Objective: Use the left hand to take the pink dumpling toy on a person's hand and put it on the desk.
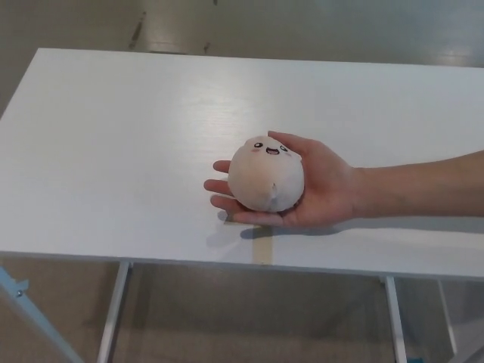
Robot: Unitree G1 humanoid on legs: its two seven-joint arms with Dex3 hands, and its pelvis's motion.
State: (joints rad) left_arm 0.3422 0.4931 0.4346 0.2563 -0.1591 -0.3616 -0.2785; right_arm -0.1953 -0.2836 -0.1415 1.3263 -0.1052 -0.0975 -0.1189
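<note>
A round pale pink dumpling toy [266, 175] with a small smiling face rests on a person's open palm [321, 187]. The palm is held just above the white desk [113, 151], near its front edge, and the forearm reaches in from the right. Neither of my hands shows in the head view.
A strip of beige tape [261, 249] is stuck to the desk's front edge below the palm. The desk's metal legs [113, 310] stand underneath, and grey floor lies beyond the far edge.
</note>
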